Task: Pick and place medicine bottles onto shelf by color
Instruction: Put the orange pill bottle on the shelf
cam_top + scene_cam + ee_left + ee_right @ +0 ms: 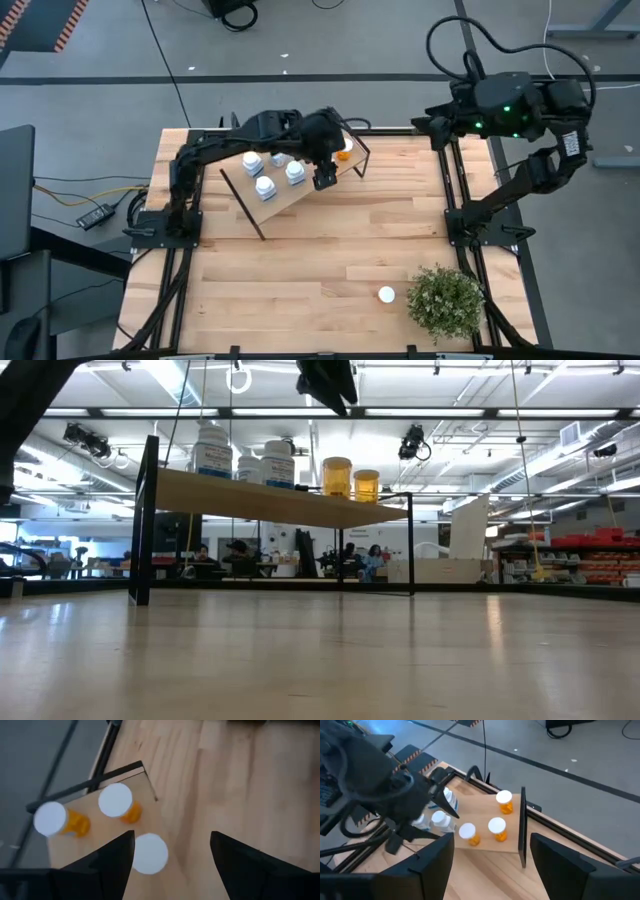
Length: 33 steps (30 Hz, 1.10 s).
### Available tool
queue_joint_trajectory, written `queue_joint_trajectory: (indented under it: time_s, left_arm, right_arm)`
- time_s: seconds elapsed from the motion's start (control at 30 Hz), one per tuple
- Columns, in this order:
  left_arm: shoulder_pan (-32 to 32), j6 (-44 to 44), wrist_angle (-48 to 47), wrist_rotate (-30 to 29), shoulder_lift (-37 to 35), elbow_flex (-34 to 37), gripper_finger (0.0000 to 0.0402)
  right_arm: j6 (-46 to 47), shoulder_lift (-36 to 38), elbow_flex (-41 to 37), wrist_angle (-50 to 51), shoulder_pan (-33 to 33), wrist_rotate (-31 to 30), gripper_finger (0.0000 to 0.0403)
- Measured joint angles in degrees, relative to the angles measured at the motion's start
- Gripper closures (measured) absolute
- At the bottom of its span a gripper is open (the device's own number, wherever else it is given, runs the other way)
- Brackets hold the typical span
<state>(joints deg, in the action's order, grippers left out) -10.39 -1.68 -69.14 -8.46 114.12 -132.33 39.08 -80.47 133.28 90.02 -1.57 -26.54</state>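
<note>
The shelf (287, 203) is a slanted light-wood board on a black frame at the table's far left. Several white bottles (265, 187) stand upright on its left part, and three orange bottles with white caps (496, 827) stand upright on its right part. The orange bottles also show in the left wrist view (116, 801). My left gripper (172, 865) is open and empty above the shelf's orange end, clear of the bottles in the low view (328, 388). One white-capped bottle (386, 294) stands on the table at the near right. My right gripper (492, 865) is open and empty at the far right.
A green potted plant (445, 302) stands at the table's near right corner, right beside the lone bottle. The middle of the tabletop (330, 250) is bare wood. People sit in the room behind the table (240, 555).
</note>
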Motion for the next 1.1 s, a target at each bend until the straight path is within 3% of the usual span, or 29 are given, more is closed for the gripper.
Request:
queue_joint_trajectory:
  time_s: [0.1,0.23,0.7,1.1]
  left_arm:
    - [0.46,-1.68,-0.05,-3.54,1.15,0.00,0.0134]
    - [-0.40,-1.57,-0.95,-3.86,2.70,-0.02,0.0124]
    - [-3.11,-0.07,-4.59,-0.54,5.68,-0.08,0.0064]
    - [-3.33,-1.99,-5.75,-0.79,8.39,-0.13,0.0060]
  right_arm:
    - [0.10,0.71,0.01,0.02,0.31,-0.18,0.0134]
    - [0.14,1.07,-0.06,0.00,0.31,-0.02,0.0134]
    - [-1.57,0.34,-0.07,0.00,0.27,1.06,0.0134]
    - [-2.02,0.35,-0.07,0.00,0.27,-0.01,0.0134]
